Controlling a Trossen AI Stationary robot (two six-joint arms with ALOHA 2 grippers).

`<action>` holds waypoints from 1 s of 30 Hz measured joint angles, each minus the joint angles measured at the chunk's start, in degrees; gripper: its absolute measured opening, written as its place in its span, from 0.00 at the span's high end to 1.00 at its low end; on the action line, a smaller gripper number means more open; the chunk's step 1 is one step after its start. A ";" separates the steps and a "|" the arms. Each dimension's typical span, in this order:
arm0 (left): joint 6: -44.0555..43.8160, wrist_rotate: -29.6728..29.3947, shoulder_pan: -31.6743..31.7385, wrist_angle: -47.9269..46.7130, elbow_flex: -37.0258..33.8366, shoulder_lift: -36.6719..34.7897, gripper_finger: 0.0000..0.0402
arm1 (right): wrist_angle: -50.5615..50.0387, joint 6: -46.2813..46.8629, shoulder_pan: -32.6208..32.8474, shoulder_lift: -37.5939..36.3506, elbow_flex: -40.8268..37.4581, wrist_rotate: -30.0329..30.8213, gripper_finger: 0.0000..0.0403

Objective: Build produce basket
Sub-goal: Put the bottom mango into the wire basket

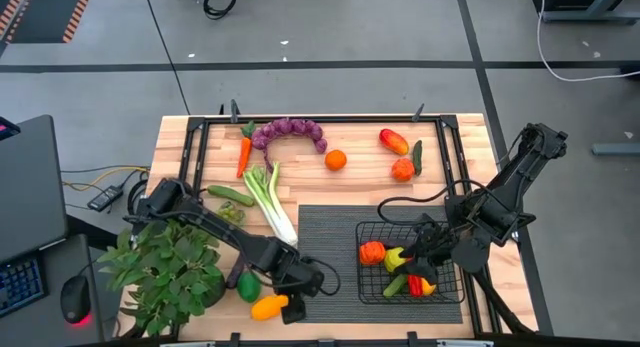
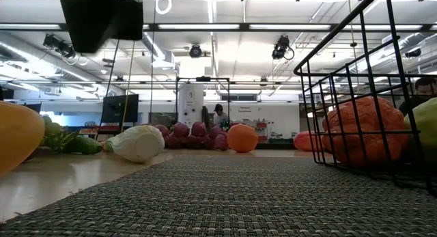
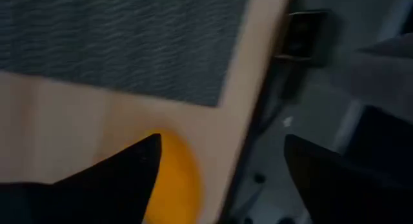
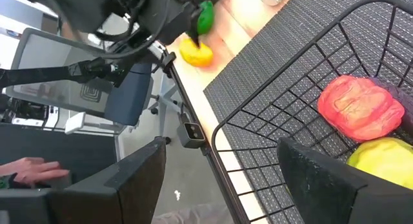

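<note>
The black wire basket stands on the dark ribbed mat and holds an orange-red pepper, a yellow-green fruit and red pieces. My right gripper hangs open above the basket's middle. My left gripper is open, raised over the table's near edge beside a yellow pepper. A green pepper lies just beyond it. Grapes, carrot, leek and orange lie on the far half. My left gripper has the yellow pepper lying on the wood well below the fingers. Neither finger touches it.
A leafy potted plant fills the near-left corner, close in front of my left arm. A red pepper, tomato and dark cucumber lie far right; a green cucumber lies left. A cable runs over the mat's far edge.
</note>
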 joint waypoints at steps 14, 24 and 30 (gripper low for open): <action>1.02 -3.09 -3.25 -7.48 -0.02 0.02 0.01 | -0.48 -0.02 0.04 0.00 0.00 -0.05 0.26; 1.14 -8.08 -7.39 -9.12 -0.04 2.76 0.01 | -0.50 -0.01 0.04 0.00 0.00 0.46 0.26; 1.27 -9.58 -7.64 -9.97 -0.04 6.63 0.01 | -0.80 0.00 0.04 0.00 0.00 0.68 0.26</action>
